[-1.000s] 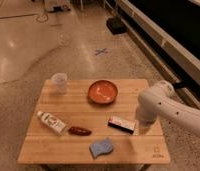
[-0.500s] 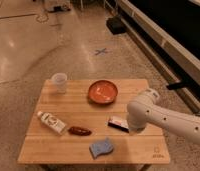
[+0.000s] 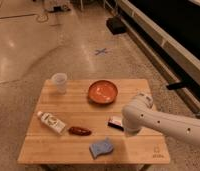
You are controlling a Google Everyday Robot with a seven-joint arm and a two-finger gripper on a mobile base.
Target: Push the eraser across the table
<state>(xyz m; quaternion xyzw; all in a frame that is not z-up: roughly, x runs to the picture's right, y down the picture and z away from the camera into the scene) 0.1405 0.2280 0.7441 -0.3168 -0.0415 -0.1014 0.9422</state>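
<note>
The eraser point(image 3: 114, 121) is a small flat block with a pale and red top, lying right of centre on the light bamboo table point(image 3: 68, 107). Only its left part shows; my white arm covers the rest. My gripper point(image 3: 127, 129) is at the end of that arm, low over the table at the eraser's right end, its tip hidden behind the arm's bulk.
An orange bowl point(image 3: 102, 91) sits behind the eraser. A clear cup point(image 3: 59, 82) stands at the back left. A white tube with red label point(image 3: 51, 122), a small dark red object point(image 3: 79, 131) and a wavy blue sponge piece point(image 3: 101, 147) lie along the front. A dark logo point(image 3: 157, 155) marks the front right corner.
My arm has swung left across the table's right side, now covering the eraser's right end. The eraser sits where it was before.
</note>
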